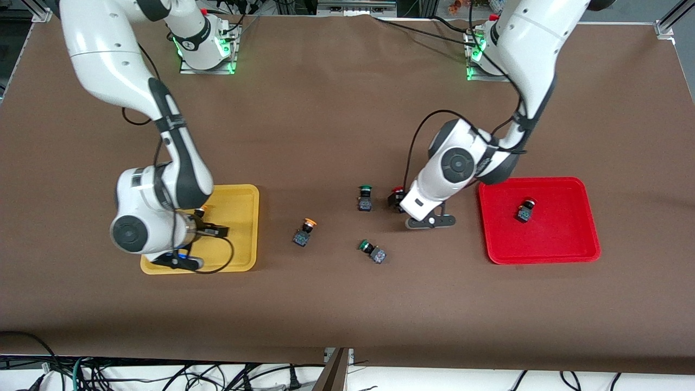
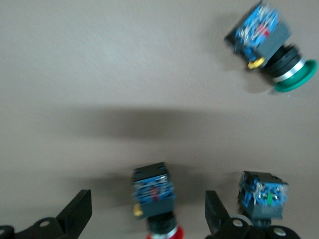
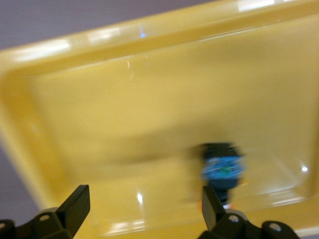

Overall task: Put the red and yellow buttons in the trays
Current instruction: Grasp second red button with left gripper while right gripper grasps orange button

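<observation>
Left wrist view alone shows the spread left pincer [image 2: 147, 214] straddling a red button [image 2: 155, 199].

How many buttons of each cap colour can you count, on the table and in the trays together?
Red buttons: 2
Yellow buttons: 2
Green buttons: 2
Total: 6

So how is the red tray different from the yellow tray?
The red tray lies at the left arm's end of the table, the yellow tray at the right arm's end. The red tray holds a red button and has no gripper over it; the yellow tray has the open right gripper above it, with a button lying inside. Both are shallow, rounded rectangles.
</observation>
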